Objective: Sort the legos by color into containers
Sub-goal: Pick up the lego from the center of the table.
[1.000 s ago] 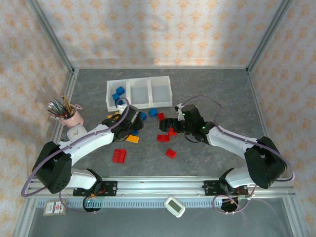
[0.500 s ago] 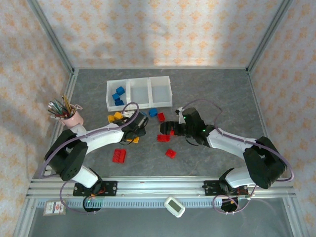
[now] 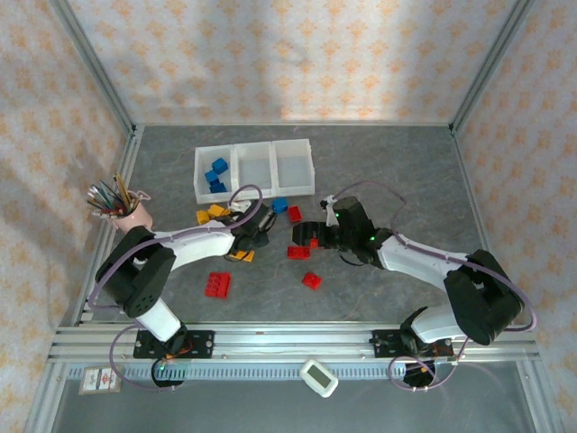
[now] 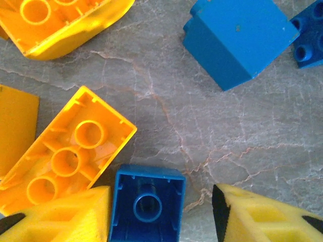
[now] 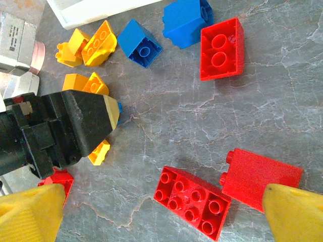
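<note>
We find the left gripper [image 4: 161, 209] at lower centre, jaws apart astride an upturned blue brick [image 4: 146, 201]. The right gripper [image 5: 160, 212] gapes wide over a studded red brick [image 5: 194, 199]

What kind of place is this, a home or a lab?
Probably a robot lab cell, not a home: two robot arms bolted to an aluminium rail, with wallpaper panels standing around a grey tabletop.
</note>
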Motion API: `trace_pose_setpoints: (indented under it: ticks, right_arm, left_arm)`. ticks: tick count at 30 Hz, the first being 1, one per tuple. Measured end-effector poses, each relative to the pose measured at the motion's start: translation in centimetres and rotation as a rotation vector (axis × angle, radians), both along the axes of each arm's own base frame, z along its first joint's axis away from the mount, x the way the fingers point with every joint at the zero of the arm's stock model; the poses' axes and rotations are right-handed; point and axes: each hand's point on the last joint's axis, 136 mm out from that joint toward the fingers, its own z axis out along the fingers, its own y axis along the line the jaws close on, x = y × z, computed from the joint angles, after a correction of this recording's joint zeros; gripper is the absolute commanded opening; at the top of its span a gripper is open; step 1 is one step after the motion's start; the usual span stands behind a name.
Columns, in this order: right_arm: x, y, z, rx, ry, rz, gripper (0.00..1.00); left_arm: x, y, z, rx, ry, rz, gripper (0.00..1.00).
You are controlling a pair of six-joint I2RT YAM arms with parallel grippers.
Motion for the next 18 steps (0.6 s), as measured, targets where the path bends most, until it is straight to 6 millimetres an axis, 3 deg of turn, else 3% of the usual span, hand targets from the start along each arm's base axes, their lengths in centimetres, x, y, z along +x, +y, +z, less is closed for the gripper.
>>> trace_pose_setpoints:
  ticks: [7, 18]
  right_arm:
    - [0.04, -0.05, -0.01, 0.000, 0.001, -0.002, 1.00]
    - [0.09, -0.11, 0.32, 0.006, -0.007, -0.004, 1.00]
  left_arm:
    - [0.45, 0.05, -0.68, 0.029, 0.007, 0.000, 0.45]
    - [0.67, -0.19, -0.50, 0.035, -0.006, -0.017, 0.24]
